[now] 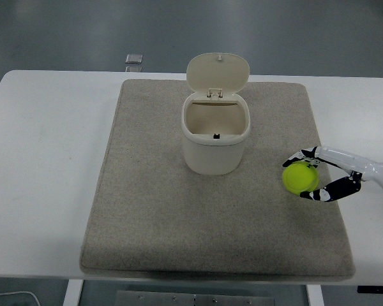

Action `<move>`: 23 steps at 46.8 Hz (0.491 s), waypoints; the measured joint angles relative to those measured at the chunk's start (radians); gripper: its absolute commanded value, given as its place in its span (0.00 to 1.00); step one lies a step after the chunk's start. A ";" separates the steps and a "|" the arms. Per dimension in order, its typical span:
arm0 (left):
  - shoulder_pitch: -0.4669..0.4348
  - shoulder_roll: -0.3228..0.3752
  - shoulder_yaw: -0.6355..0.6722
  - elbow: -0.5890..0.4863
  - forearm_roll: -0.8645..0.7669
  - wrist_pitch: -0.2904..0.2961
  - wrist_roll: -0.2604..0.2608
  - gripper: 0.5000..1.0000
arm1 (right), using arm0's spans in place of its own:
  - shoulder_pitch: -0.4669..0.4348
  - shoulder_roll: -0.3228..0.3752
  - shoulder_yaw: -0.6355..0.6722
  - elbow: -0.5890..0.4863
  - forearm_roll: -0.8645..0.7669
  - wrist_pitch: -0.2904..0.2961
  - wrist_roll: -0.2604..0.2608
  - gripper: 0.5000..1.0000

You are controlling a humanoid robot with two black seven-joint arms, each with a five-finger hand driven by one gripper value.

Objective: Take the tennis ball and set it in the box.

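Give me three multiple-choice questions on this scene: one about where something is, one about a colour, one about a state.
1. The yellow-green tennis ball lies where, seen from the box?
A. left
B. right
C. behind

2. The rectangular fabric mat is:
A. grey-beige
B. red
C. blue

3. The lid of the cream plastic box is:
A. shut
B. missing
C. open, upright

Answers: 1 B, the ball sits toward the picture's right, in the right hand. 2 A, its felt surface is greyish beige. 3 C, the lid stands behind the opening.
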 measured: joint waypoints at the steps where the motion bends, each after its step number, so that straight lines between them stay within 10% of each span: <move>1: 0.000 0.000 0.000 0.000 0.000 0.000 0.000 0.98 | 0.002 -0.001 0.001 0.000 0.001 -0.007 0.003 0.00; 23: 0.000 0.000 0.000 0.000 0.000 0.000 0.000 0.98 | 0.163 -0.009 0.004 0.013 0.016 -0.037 0.097 0.00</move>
